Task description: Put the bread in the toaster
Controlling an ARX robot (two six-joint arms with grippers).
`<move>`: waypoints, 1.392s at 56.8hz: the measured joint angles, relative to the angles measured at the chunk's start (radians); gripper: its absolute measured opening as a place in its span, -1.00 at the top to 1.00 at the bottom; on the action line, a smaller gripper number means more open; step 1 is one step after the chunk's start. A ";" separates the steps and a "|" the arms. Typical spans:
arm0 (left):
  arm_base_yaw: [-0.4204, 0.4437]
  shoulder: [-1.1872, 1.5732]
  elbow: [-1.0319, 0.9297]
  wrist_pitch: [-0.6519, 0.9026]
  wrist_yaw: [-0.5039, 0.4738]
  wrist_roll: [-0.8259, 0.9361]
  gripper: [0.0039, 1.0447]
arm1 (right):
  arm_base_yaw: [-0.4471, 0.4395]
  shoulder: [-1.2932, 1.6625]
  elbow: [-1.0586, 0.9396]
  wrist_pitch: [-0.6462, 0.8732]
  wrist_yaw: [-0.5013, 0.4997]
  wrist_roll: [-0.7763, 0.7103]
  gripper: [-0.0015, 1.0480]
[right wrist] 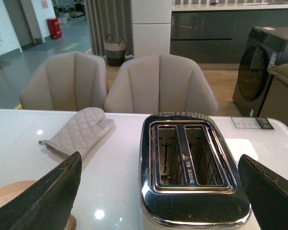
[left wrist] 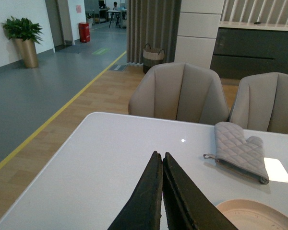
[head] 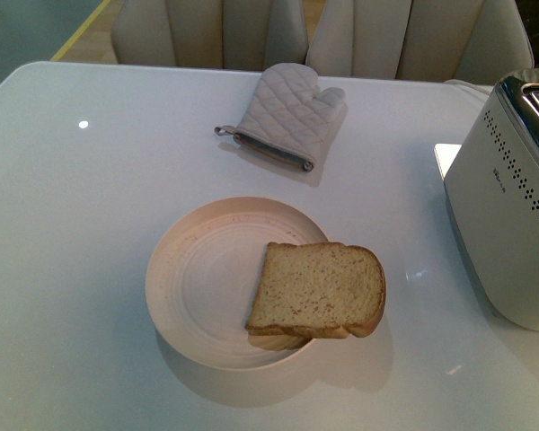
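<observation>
The bread [head: 316, 289] lies on a round cream plate [head: 198, 287] in the front view, its crust hanging over the plate's right rim; a second slice peeks out beneath it. The white toaster [head: 508, 224] stands at the table's right edge. Neither gripper appears in the front view. In the right wrist view my right gripper [right wrist: 159, 158] is open, its dark fingers [right wrist: 48, 196] spread to either side of the toaster's chrome top [right wrist: 192, 206], whose two slots are empty. My left gripper [left wrist: 160, 154] is shut on nothing, above the table beside the plate's rim [left wrist: 254, 211].
A grey quilted oven mitt [head: 283, 117] lies on the white table [head: 72, 224] behind the plate. Beige chairs [head: 216, 31] stand along the table's far edge. A patch of bright light falls on the table left of the toaster.
</observation>
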 joint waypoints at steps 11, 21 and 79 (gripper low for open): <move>0.000 -0.129 0.000 -0.121 0.000 0.000 0.95 | 0.000 0.000 0.000 0.000 0.000 0.000 -0.83; 0.000 -0.130 0.000 -0.121 0.000 0.000 0.95 | 0.000 0.000 0.000 0.000 0.000 0.000 -0.83; 0.000 -0.131 0.000 -0.122 0.000 0.002 -0.86 | 0.339 1.116 0.357 0.264 0.168 0.194 -0.83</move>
